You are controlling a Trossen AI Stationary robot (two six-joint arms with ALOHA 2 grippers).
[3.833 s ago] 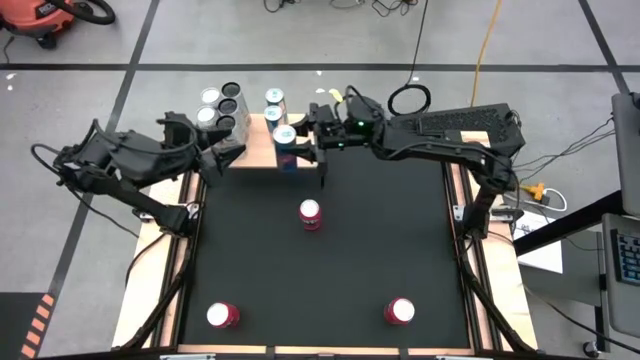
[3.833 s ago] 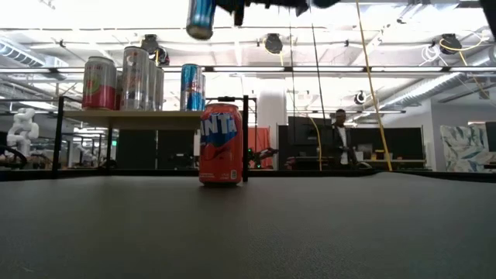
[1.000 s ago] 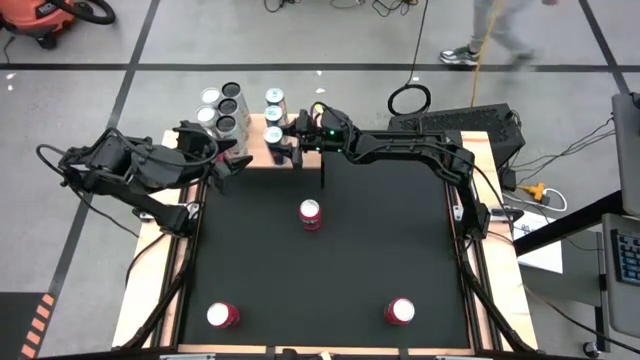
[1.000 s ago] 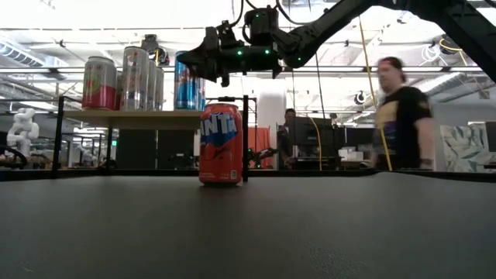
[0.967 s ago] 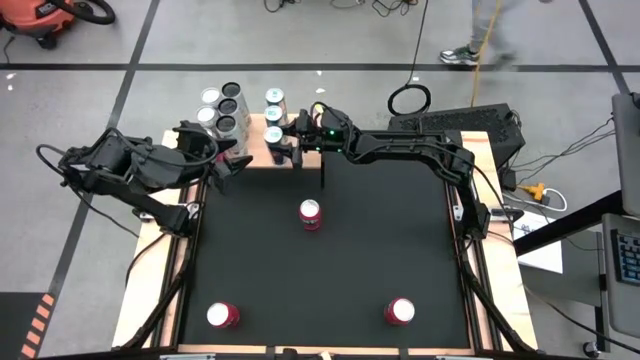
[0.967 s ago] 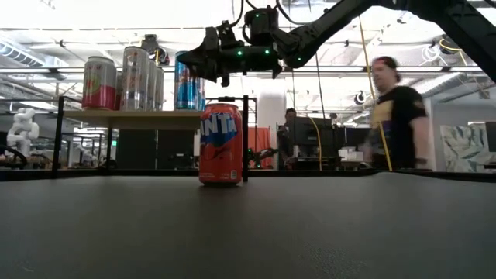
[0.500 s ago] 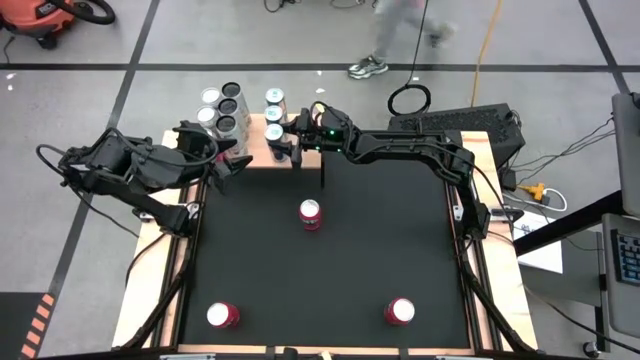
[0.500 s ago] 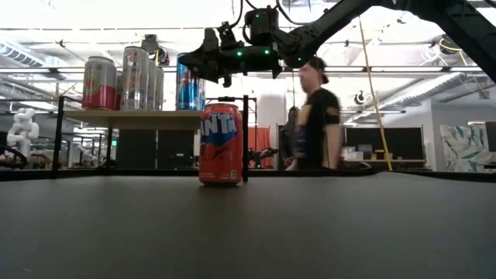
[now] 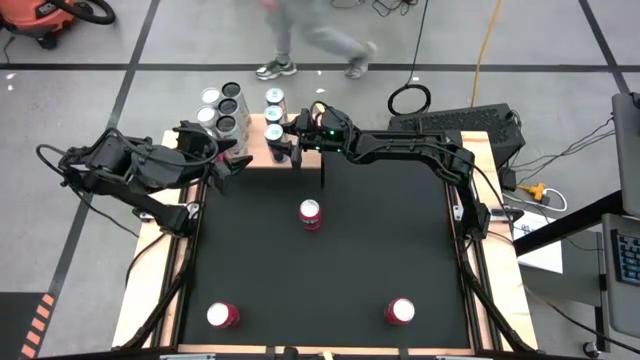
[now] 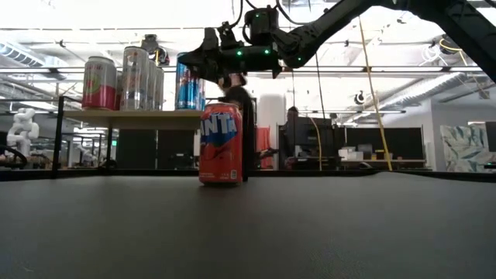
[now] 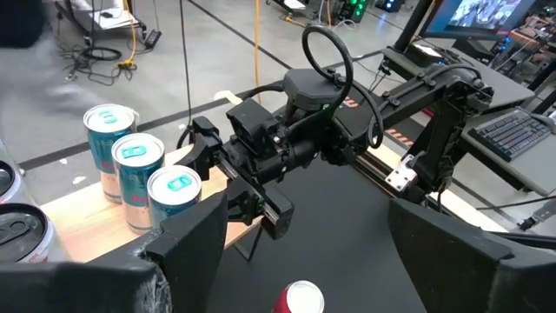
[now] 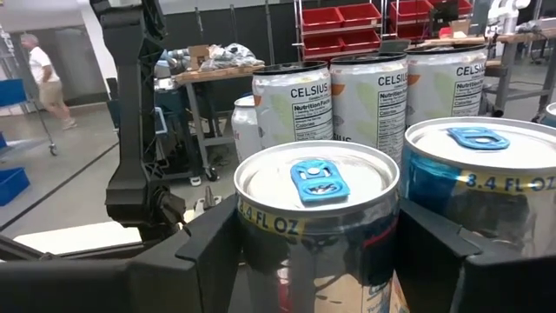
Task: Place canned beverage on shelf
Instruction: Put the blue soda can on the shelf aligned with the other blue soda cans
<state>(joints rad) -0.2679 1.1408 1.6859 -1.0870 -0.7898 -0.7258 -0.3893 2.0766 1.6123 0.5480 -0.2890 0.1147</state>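
Observation:
The shelf [image 9: 256, 148], a pale wood board on thin black supports, stands at the table's far edge. On it are several silver cans [image 9: 222, 105] and a row of blue cans [image 9: 274, 106]. My right gripper [image 12: 317, 228] reaches level over the board and is shut on the nearest blue can [image 12: 317, 178], which shows in the left wrist view [image 11: 175, 189] too. In the low view the right gripper [image 10: 194, 63] sits at the top of the blue cans [image 10: 188, 87]. My left gripper [image 9: 228, 160] waits open at the shelf's left end, touching nothing. My right gripper pinches the blue can between its two fingers [image 12: 201, 254] by the upper side wall [image 12: 254, 236], just below the rim. The fingers lie level and come from the table's right side. The can stands upright on the shelf board [image 11: 82, 217], next to another blue can [image 12: 479, 165].
An orange can [image 9: 310, 214] stands mid-table, in front of the shelf's right support [image 10: 245, 139]. Two red cans [image 9: 222, 315] [image 9: 400, 311] stand near the front edge. A person [image 9: 315, 35] walks on the floor beyond the far edge. Bare black mat [image 9: 380, 250] lies between the cans.
My right arm has lowered the blue can upright onto the shelf, and both arms have since kept still. A person beyond the table's far edge has walked from right to left.

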